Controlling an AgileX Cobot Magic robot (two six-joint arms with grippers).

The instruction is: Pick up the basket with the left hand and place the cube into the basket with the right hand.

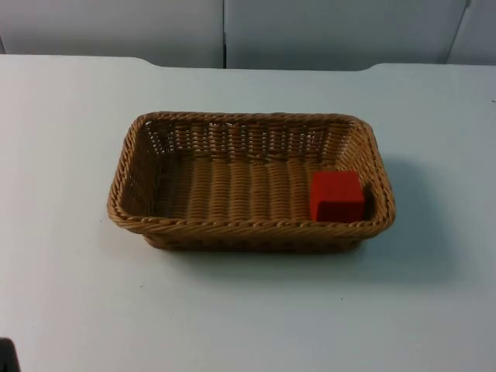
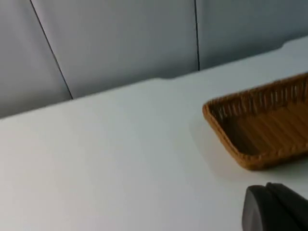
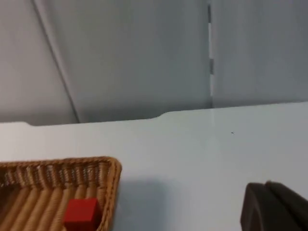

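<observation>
The left gripper (image 2: 275, 208) hangs above the table, off to one side, one black fingertip in its own wrist view. The right gripper (image 3: 274, 207) hangs likewise on the opposite side. Neither touches anything; the fingers of both are shut.

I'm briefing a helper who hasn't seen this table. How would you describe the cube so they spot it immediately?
On the white table sits one brown wicker basket. Inside it, in the near corner at the picture's right in the top view, lies the cube, the only red, smooth-sided thing there.
</observation>
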